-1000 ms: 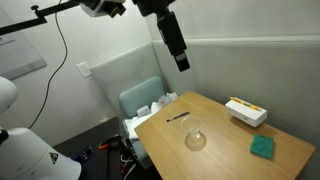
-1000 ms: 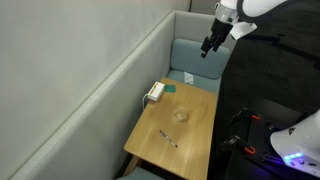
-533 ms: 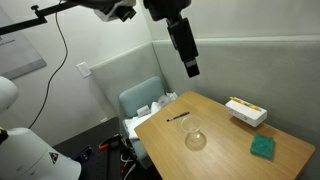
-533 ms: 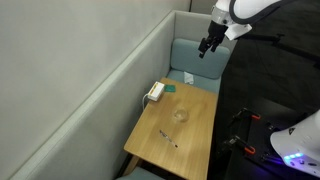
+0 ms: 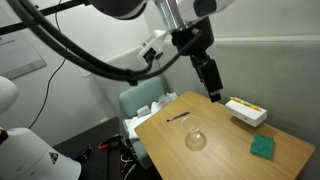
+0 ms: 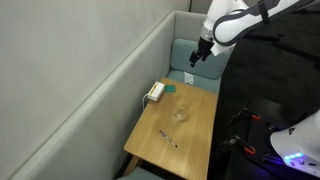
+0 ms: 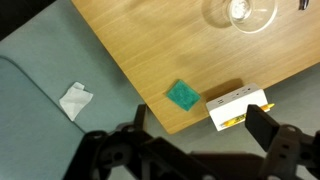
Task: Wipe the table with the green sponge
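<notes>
We count one hand (image 5: 213, 88) on the single arm, hanging in the air above the bench (image 5: 168, 135) and touching nothing. In the wrist view its two dark fingers (image 7: 136, 128) stand wide apart with nothing between them. The white box (image 7: 238, 105) and the bench edge show in the gap below.

We take that box as our landmark. There is one of it, white with a yellow pen on top, lying flat near a corner of the bench (image 7: 150, 30). One green sponge (image 7: 183, 96) lies flat on the bench near the box but not touching it, close to the bench edge. In both exterior views the sponge (image 5: 263, 147) (image 6: 171, 88) keeps that place near the box (image 5: 246, 111) (image 6: 155, 92).

One clear glass (image 5: 196, 138) stands upright farther from the box than the sponge does, towards the middle of the bench (image 6: 192, 140). It also shows at the top of the wrist view (image 7: 240, 10). One thin dark pen (image 5: 178, 117) lies beyond the glass, well apart from the box.

One pale blue-green chair (image 5: 138, 98) stands at the bench end nearest the box in an exterior view (image 6: 185, 55). One crumpled white scrap (image 7: 75, 100) lies on its seat. In that exterior view the hand (image 6: 197, 57) hangs over the chair side of the box, well above it.
</notes>
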